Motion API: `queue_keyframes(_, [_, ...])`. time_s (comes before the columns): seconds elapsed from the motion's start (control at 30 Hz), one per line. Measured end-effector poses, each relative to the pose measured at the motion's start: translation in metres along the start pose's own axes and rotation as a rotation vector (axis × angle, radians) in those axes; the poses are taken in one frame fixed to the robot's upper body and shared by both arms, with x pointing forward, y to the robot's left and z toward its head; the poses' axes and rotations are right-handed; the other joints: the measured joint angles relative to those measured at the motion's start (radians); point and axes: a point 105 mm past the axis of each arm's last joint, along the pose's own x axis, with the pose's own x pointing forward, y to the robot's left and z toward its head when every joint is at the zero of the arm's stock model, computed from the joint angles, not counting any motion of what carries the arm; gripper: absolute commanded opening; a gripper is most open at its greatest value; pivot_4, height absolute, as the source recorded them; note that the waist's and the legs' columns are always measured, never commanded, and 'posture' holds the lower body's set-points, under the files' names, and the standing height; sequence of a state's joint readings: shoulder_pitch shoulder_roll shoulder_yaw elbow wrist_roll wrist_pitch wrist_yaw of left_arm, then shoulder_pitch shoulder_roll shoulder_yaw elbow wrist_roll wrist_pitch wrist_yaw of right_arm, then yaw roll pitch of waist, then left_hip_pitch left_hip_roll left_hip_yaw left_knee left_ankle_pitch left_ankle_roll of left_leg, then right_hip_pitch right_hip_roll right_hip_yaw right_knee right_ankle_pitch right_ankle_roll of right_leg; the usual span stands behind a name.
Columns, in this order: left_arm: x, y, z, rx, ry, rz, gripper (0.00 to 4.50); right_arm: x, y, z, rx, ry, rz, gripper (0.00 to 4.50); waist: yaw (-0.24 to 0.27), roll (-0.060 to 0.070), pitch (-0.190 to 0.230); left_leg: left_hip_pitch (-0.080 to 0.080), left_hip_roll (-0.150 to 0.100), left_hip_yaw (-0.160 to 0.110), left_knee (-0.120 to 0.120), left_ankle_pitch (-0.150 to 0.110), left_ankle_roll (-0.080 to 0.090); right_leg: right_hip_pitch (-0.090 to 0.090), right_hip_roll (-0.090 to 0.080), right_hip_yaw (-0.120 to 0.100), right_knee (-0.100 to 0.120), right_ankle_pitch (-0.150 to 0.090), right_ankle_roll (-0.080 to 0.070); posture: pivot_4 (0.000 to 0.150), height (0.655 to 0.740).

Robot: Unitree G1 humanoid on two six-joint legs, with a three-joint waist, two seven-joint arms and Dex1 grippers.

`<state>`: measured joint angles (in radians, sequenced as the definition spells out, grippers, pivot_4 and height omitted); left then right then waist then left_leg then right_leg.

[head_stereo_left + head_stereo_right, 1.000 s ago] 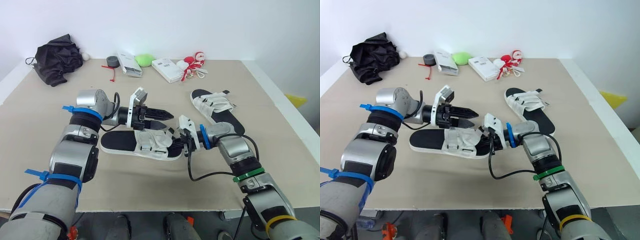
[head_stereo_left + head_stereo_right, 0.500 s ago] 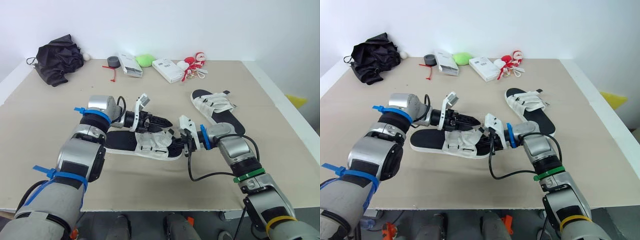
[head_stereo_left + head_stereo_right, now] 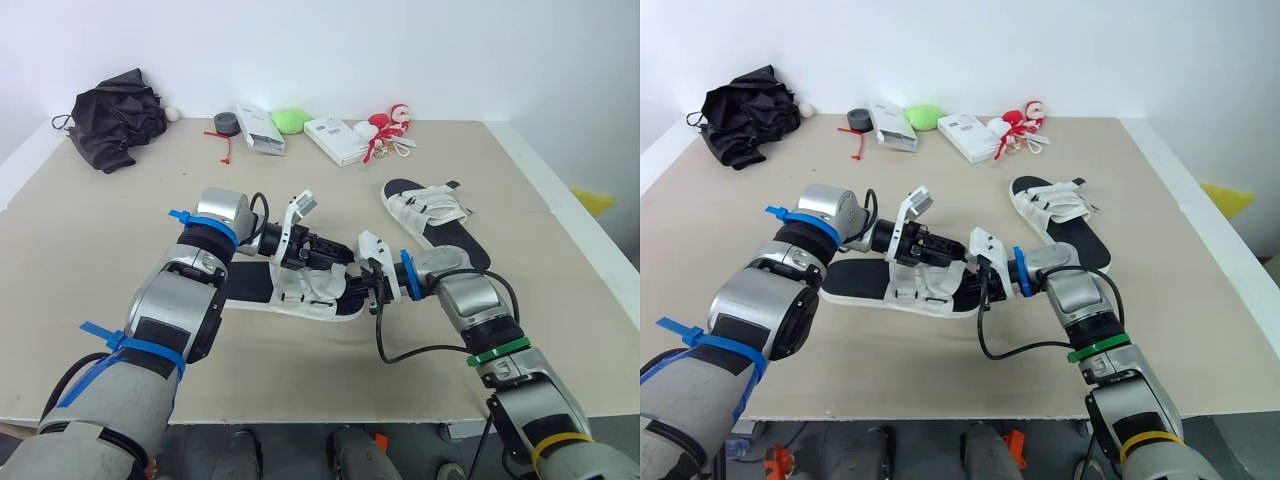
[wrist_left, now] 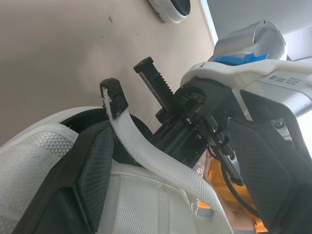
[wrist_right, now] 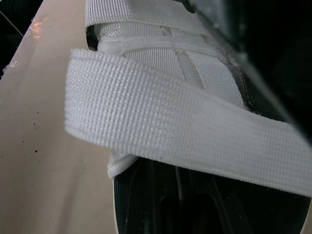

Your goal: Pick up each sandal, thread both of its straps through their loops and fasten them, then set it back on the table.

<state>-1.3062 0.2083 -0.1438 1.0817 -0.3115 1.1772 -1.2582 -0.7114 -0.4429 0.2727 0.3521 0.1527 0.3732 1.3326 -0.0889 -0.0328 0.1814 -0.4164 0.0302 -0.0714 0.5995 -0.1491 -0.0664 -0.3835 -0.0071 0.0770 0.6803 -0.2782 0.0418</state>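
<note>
Early going, seemingly: near sandal [image 3: 262,284] on the tabletop [image 3: 90,260] between left jaws and right jaws, their grip impossible to tell, 1 strap [image 4: 146,152] arching loose, 2nd sandal [image 3: 432,218] waiting far right.

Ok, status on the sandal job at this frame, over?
Left gripper, right gripper both at near black-soled, white-strapped sandal, mid-table. White webbing strap end loose, unfastened. Second matching sandal lies apart, beyond right arm.
</note>
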Motion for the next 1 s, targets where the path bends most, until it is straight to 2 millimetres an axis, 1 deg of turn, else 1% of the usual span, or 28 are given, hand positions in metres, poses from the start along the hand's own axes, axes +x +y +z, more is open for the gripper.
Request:
queue_keyframes(0.07, [0.0, 0.0, 0.0, -0.002, -0.001, -0.008, 3.73, 0.0, 0.0, 0.0, 0.0, 0.0, -0.002, 0.0, 0.0, 0.0, 0.0, 0.0, 0.0, 0.0, 0.0, 0.0, 0.0, 0.0, 0.0, 0.0, 0.0, 0.0, 0.0, 0.15, 0.738])
queue_keyframes(0.17, [0.0, 0.002, 0.001, -0.006, -0.014, 0.003, 2.99, 0.0, 0.0, 0.0, -0.001, 0.0, -0.002, 0.0, 0.0, 0.0, 0.0, 0.0, 0.0, 0.0, 0.0, 0.0, 0.0, 0.0, 0.0, 0.0, 0.0, 0.0, 0.0, 0.15, 0.738])
queue_keyframes(0.23, [-0.002, 0.009, 0.001, -0.026, -0.038, 0.03, 1.91, 0.0, 0.0, 0.0, -0.002, -0.001, -0.003, 0.0, 0.0, 0.0, 0.0, 0.0, 0.0, 0.0, 0.0, 0.0, 0.0, 0.0, 0.0, 0.0, 0.0, 0.0, 0.0, 0.15, 0.738])
queue_keyframes(0.3, [-0.003, 0.012, 0.002, -0.034, -0.057, 0.052, 1.09, 0.0, 0.0, 0.0, -0.002, -0.001, -0.003, 0.0, 0.0, 0.0, 0.0, 0.0, 0.0, 0.0, 0.0, 0.0, 0.0, 0.0, 0.0, 0.0, 0.0, 0.0, 0.0, 0.15, 0.738])
queue_keyframes(0.33, [-0.004, 0.015, 0.002, -0.038, -0.064, 0.063, 0.6, 0.0, 0.0, 0.0, -0.002, -0.001, -0.004, 0.0, 0.0, 0.0, 0.0, 0.0, 0.0, 0.0, 0.0, 0.0, 0.0, 0.0, 0.0, 0.0, 0.0, 0.0, 0.0, 0.15, 0.738])
queue_keyframes(0.37, [-0.004, 0.016, 0.002, -0.04, -0.067, 0.07, 0.18, 0.0, 0.0, 0.0, -0.002, -0.001, -0.004, 0.0, 0.0, 0.0, 0.0, 0.0, 0.0, 0.0, 0.0, 0.0, 0.0, 0.0, 0.0, 0.0, 0.0, 0.0, 0.0, 0.15, 0.738])
queue_keyframes(0.4, [-0.004, 0.016, 0.002, -0.04, -0.068, 0.073, 0.05, 0.0, 0.0, 0.0, -0.002, -0.001, -0.004, 0.0, 0.0, 0.0, 0.0, 0.0, 0.0, 0.0, 0.0, 0.0, 0.0, 0.0, 0.0, 0.0, 0.0, 0.0, 0.0, 0.15, 0.738])
queue_keyframes(0.77, [-0.005, 0.013, 0.001, -0.032, -0.052, 0.052, 0.05, 0.0, 0.0, 0.0, -0.002, -0.001, -0.004, 0.0, 0.0, 0.0, 0.0, 0.0, 0.0, 0.0, 0.0, 0.0, 0.0, 0.0, 0.0, 0.0, 0.0, 0.0, 0.0, 0.15, 0.738])
queue_keyframes(0.9, [-0.006, 0.011, 0.008, 0.016, -0.097, 0.029, 0.05, 0.0, 0.0, 0.0, -0.002, -0.001, -0.004, 0.0, 0.0, 0.0, 0.0, 0.0, 0.0, 0.0, 0.0, 0.0, 0.0, 0.0, 0.0, 0.0, 0.0, 0.0, 0.0, 0.15, 0.738])
queue_keyframes(1.0, [-0.013, -0.001, 0.021, 0.057, -0.195, -0.057, 0.05, 0.0, 0.0, 0.0, -0.002, -0.001, -0.005, 0.0, 0.0, 0.0, 0.0, 0.0, 0.0, 0.0, 0.0, 0.0, 0.0, 0.0, 0.0, 0.0, 0.0, 0.0, 0.0, 0.15, 0.738])
